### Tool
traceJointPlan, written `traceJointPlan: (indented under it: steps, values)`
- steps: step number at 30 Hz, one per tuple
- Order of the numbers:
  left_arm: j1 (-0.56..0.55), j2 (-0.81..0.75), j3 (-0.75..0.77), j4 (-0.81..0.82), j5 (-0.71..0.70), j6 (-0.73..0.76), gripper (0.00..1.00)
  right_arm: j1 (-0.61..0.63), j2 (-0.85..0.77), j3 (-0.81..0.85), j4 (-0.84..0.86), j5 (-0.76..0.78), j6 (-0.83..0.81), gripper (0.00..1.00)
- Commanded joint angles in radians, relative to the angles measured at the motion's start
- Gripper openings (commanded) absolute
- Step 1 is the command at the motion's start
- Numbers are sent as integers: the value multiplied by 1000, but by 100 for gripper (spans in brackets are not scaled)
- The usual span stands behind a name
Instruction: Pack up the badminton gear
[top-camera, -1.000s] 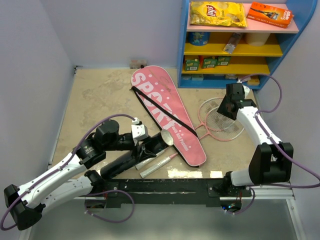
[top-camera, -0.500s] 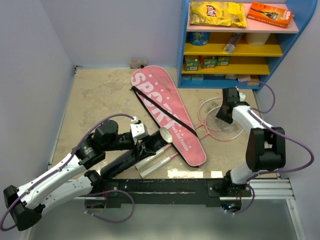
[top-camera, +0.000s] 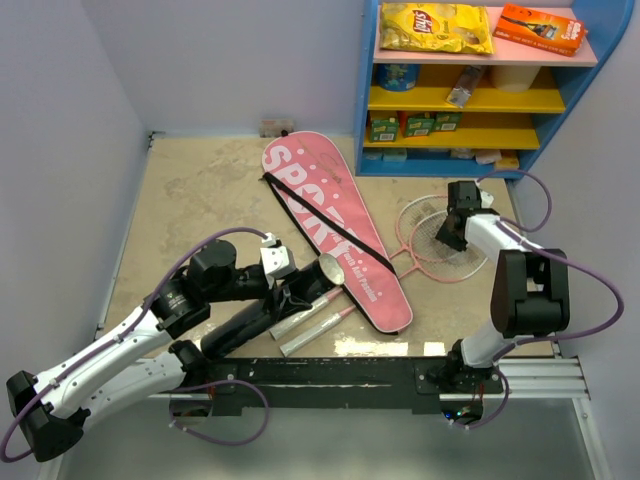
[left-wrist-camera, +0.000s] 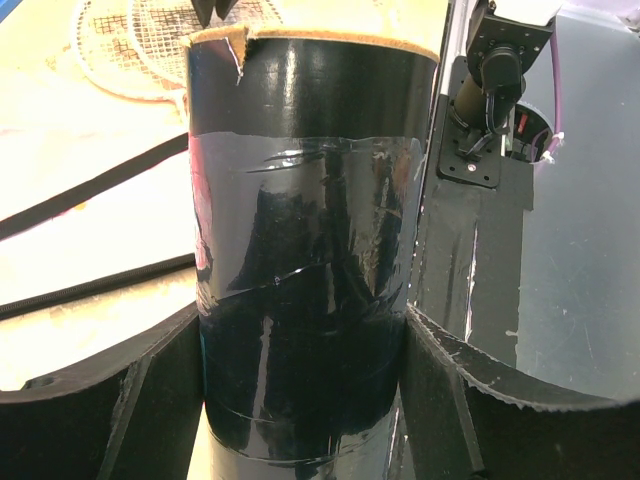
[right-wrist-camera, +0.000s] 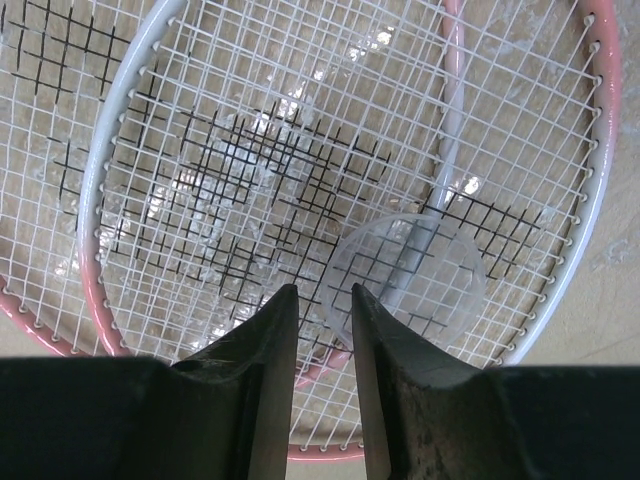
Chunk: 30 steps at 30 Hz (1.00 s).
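My left gripper (top-camera: 288, 298) is shut on the long black tube (top-camera: 262, 318). The tube lies slanted with its open end (top-camera: 332, 270) against the pink SPORT bag (top-camera: 318, 214). In the left wrist view the tube (left-wrist-camera: 310, 150) fills the gap between my fingers (left-wrist-camera: 150, 400). Two pink-framed rackets (top-camera: 440, 242) lie overlapped right of the bag, and their pale handles (top-camera: 312, 328) show beside the tube. My right gripper (top-camera: 452, 232) hovers low over the strings (right-wrist-camera: 250, 180). Its jaws (right-wrist-camera: 322, 292) stand narrowly open and empty, beside a clear round lid (right-wrist-camera: 410, 280). No shuttlecocks are in view.
A blue shelf unit (top-camera: 478, 90) stands at the back right. It carries a yellow snack packet (top-camera: 434, 27), an orange box (top-camera: 541, 28) and small items. Walls close the left and back. The black mounting rail (top-camera: 330, 375) runs along the near edge.
My right gripper has come down and nearer onto the racket heads, with its arm folding in. My left gripper and the tube shifted slightly, then stayed put.
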<state>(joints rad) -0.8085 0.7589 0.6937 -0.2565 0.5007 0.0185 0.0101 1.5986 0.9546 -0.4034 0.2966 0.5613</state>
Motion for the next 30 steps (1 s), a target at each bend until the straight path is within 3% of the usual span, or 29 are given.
traceJointPlan:
  steps: [1,10,23,30]
  values:
    - [-6,-13,47,36,-2,-12,24,-7,9,-13,51,1,9,31]
    - [-6,-7,46,36,-4,-12,24,-7,37,-27,87,-31,15,27]
    - [-6,-1,46,37,-5,-11,24,-7,38,-48,97,-47,12,1]
    - [-6,5,44,34,-8,-12,24,-7,-8,-42,71,-43,-3,0]
